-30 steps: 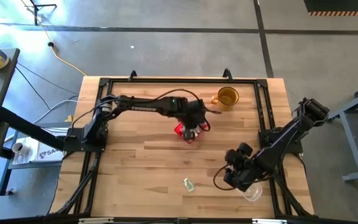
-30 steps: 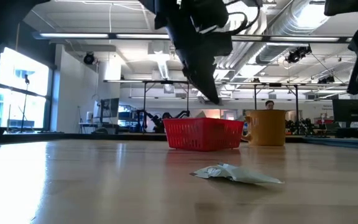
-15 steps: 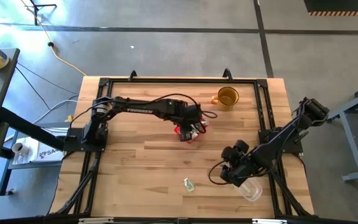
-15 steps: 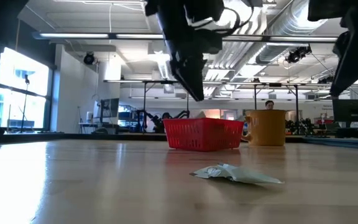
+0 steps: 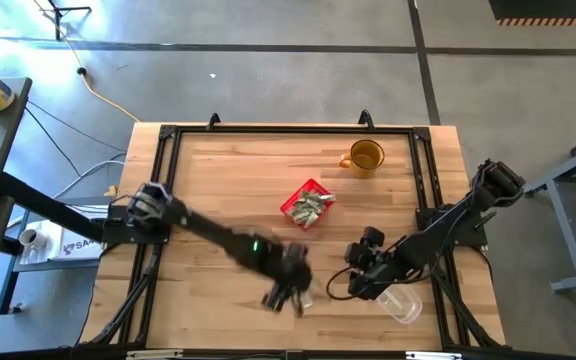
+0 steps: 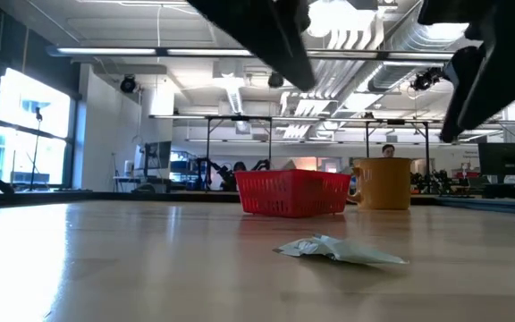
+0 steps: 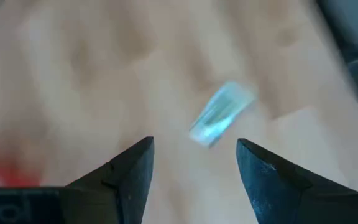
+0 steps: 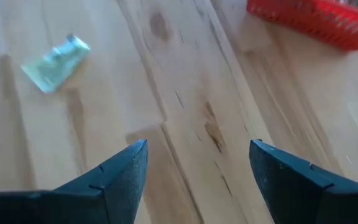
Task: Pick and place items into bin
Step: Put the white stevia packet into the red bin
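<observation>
One pale green-and-white wrapped item [image 7: 221, 114] lies flat on the wooden table near its front edge; it also shows in the low view [image 6: 338, 250] and the right wrist view [image 8: 56, 55]. The red bin [image 5: 308, 205] stands mid-table with several items inside. My left gripper [image 5: 288, 292] hangs open above the lone item, and its fingers [image 7: 135, 168] stand clear of it. My right gripper [image 5: 358, 280] is open a little to the right of the item, with nothing between its fingers [image 8: 126, 171].
An amber mug [image 5: 365, 157] stands at the far right behind the bin. A clear plastic container [image 5: 404, 306] lies by the near right edge under my right arm. A black frame [image 5: 268, 130] borders the table. Bare wood lies left of the bin.
My left gripper has swung from above the red bin toward the table's near edge and now hangs over the lone item. My right gripper has shifted a little toward the table's left. The item and the bin have stayed put.
</observation>
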`<state>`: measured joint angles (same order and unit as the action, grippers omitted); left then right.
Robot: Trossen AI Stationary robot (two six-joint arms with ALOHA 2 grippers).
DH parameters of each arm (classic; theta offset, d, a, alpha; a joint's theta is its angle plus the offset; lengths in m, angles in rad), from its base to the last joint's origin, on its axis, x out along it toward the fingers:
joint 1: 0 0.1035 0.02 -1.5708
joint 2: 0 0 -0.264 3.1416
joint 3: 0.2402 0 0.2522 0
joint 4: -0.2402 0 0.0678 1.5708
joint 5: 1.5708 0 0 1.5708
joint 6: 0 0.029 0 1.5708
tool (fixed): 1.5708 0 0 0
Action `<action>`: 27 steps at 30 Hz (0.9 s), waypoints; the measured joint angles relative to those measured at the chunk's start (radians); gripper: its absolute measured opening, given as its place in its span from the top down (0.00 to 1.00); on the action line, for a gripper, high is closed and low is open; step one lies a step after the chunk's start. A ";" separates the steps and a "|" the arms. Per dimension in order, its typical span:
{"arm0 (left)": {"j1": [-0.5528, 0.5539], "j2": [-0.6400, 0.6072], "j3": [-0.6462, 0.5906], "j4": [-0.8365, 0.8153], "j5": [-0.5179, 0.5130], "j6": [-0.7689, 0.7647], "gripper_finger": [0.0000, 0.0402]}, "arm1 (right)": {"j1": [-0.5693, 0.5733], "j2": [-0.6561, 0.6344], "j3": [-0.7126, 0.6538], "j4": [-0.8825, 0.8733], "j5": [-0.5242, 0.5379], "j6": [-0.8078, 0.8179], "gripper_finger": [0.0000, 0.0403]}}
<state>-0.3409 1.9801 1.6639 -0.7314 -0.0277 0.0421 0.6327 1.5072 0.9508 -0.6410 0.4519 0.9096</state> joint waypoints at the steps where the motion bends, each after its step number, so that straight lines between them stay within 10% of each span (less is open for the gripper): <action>1: -0.038 0.009 -0.024 0.069 -0.013 0.041 0.34 | 0.000 0.007 0.000 -0.010 -0.006 0.000 0.33; 9: -0.110 0.120 -0.125 0.402 -0.008 0.154 0.34 | 0.026 0.017 0.001 -0.045 -0.123 0.071 0.32; 27: 0.004 0.219 -0.121 0.395 0.084 0.111 0.39 | 0.142 0.015 0.004 -0.097 -0.098 0.288 0.32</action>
<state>-0.3370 2.1986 1.5426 -0.3362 0.0566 0.1527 0.7742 1.5223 0.9546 -0.7382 0.3536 1.1973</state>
